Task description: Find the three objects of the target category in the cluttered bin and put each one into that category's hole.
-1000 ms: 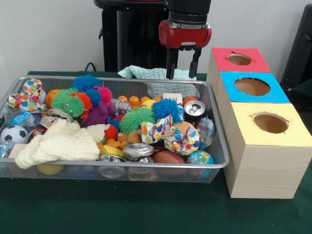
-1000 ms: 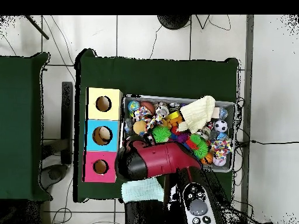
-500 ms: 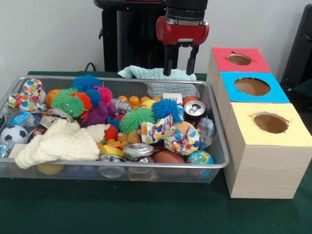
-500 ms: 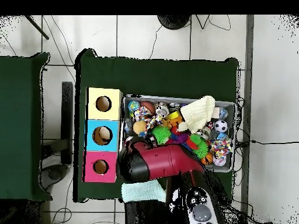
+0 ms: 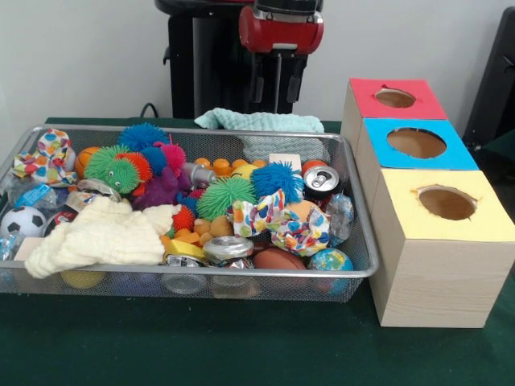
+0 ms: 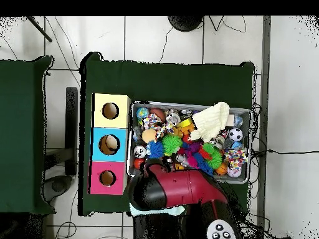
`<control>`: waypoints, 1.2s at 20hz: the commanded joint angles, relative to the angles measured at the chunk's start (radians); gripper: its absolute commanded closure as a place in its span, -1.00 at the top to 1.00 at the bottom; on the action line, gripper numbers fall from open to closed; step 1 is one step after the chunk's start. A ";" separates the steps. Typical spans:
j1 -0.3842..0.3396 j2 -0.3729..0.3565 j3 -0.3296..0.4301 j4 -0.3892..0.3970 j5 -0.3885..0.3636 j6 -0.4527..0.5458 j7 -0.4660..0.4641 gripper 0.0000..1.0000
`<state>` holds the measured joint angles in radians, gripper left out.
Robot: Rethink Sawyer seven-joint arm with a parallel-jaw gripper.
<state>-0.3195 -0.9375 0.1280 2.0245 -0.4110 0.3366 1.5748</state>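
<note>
The silver wire-mesh bin (image 5: pixel 201 272) lies on the green table, full of clutter: spiky rubber balls (image 5: pixel 276 180), drink cans (image 5: pixel 321 180), patterned cloth (image 5: pixel 283 221), a cream knit cloth (image 5: pixel 105 233) and a soccer ball (image 5: pixel 22 220). My gripper (image 5: pixel 276 95) hangs high behind the bin's far rim, open and empty, over a mint cloth (image 5: pixel 257 121). In the overhead view the bin (image 6: pixel 252 143) shows, and the red arm (image 6: pixel 180 190) hides the gripper.
Three wooden boxes with round holes stand in a row right of the bin: red top (image 5: pixel 366 95), blue top (image 5: pixel 378 153), yellow top (image 5: pixel 402 219). In the overhead view they lie left of the bin (image 6: pixel 111 144). The black pedestal (image 5: pixel 201 64) stands behind.
The gripper has risen and drawn back toward the pedestal, shifting left in the front view. It stays open and empty. The bin's contents have not moved.
</note>
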 commanded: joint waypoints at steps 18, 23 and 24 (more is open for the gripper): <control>0.123 0.166 -0.214 0.273 0.061 -0.384 0.311 1.00; 0.120 0.279 -0.239 0.313 0.088 -0.554 0.323 1.00; 0.124 0.306 -0.247 0.313 0.095 -0.599 0.327 1.00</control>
<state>-0.1935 -0.7908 -0.0844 2.2913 -0.3776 -0.1013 1.5810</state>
